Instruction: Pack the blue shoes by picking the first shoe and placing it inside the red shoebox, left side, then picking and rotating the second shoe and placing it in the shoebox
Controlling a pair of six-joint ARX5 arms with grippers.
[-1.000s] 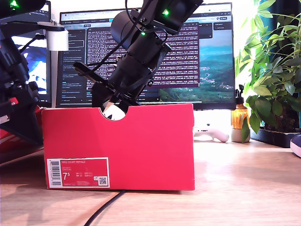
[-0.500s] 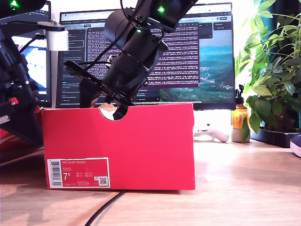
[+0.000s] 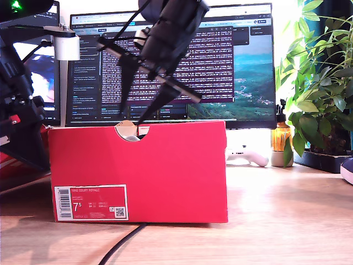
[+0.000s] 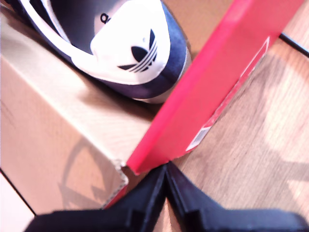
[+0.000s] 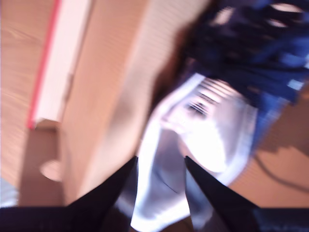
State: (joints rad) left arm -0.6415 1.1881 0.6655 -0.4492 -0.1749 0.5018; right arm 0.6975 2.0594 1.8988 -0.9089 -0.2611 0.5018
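Exterior view: my second gripper [image 3: 131,110] hangs above the red shoebox [image 3: 165,165], spread wide and empty.

First wrist view: my first gripper [image 4: 166,169] is pinched together on nothing at the box's outer corner; a blue shoe [image 4: 140,53] lies inside, beyond it.

Second wrist view, blurred: that shoe sits directly beneath my parted fingers. I should rise straight up, clear of the walls, so the shoe isn't snagged.

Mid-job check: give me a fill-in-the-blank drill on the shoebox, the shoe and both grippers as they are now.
1. The label on the shoebox gives size ___.
2. The shoe in the shoebox has a white heel tab with a black ___ logo.
3. My second gripper, over the shoe, is ___.
4. My first gripper is ___.

Missing words: 7.5; trefoil; open; shut
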